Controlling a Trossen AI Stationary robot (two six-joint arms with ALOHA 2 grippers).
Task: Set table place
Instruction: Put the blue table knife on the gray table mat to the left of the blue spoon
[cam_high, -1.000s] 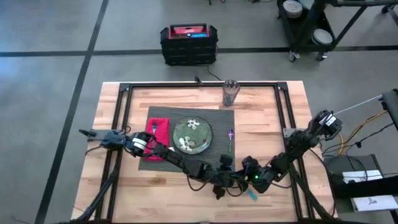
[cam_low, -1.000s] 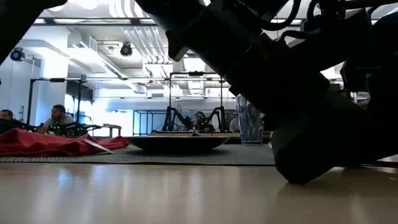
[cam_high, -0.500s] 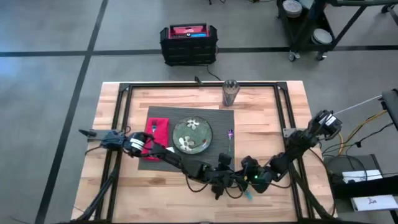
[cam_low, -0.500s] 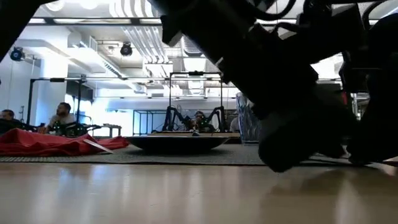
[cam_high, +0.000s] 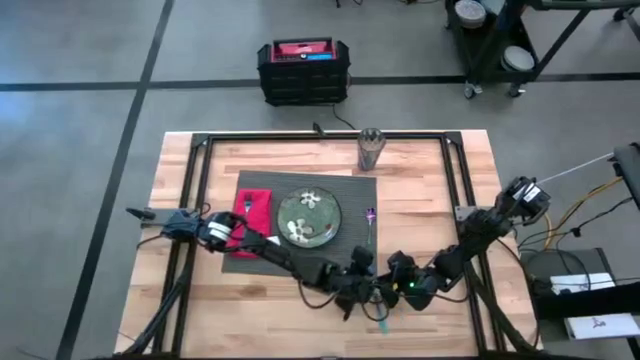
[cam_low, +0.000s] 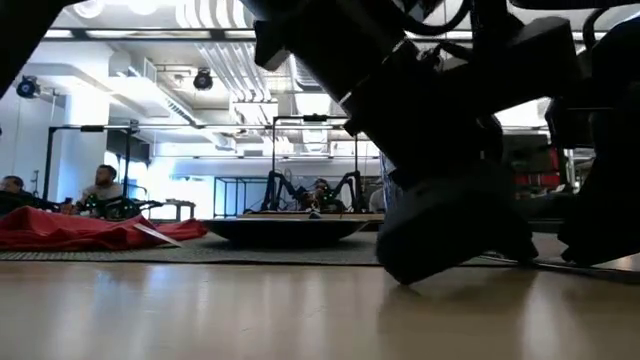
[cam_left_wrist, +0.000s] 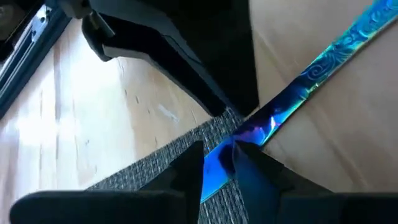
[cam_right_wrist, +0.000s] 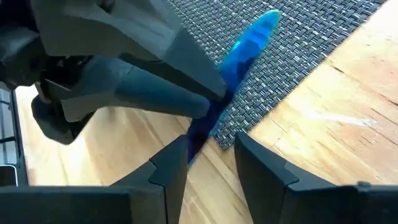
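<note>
A thin blue utensil (cam_left_wrist: 323, 62) lies slanted over the near right corner of the dark ribbed placemat (cam_high: 350, 190). Its rounded tip (cam_right_wrist: 261, 25) is over the mat and its other end (cam_high: 383, 323) points toward the table's near edge. My left gripper (cam_left_wrist: 219, 163) is shut on it. My right gripper (cam_right_wrist: 208, 158) is open, its fingers standing on either side of the utensil. On the mat are the green plate (cam_high: 309, 218), the red napkin (cam_high: 254, 215) and a purple utensil (cam_high: 370, 218). The glass (cam_high: 370, 150) stands just beyond the mat. My left gripper pinches the blue utensil between its two fingers (cam_right_wrist: 186, 93) at a spot (cam_left_wrist: 214, 171) nearer the rounded tip than the patterned end. The fingers lie across it, low over the placemat's corner. Whether the utensil rests on the mat, I cannot tell. My right gripper straddles the utensil (cam_right_wrist: 198, 140); whether a finger touches it, I cannot tell.
Both arms meet near the table's near edge, right of centre (cam_high: 370, 290). A black metal frame (cam_high: 200, 150) runs around the tabletop. Bare wood lies left and right of the mat. People sit in the room beyond the table (cam_low: 100, 190).
Both grippers have shifted a little toward the table's left edge, staying low. The utensil's free end has swung toward the left and the near edge.
</note>
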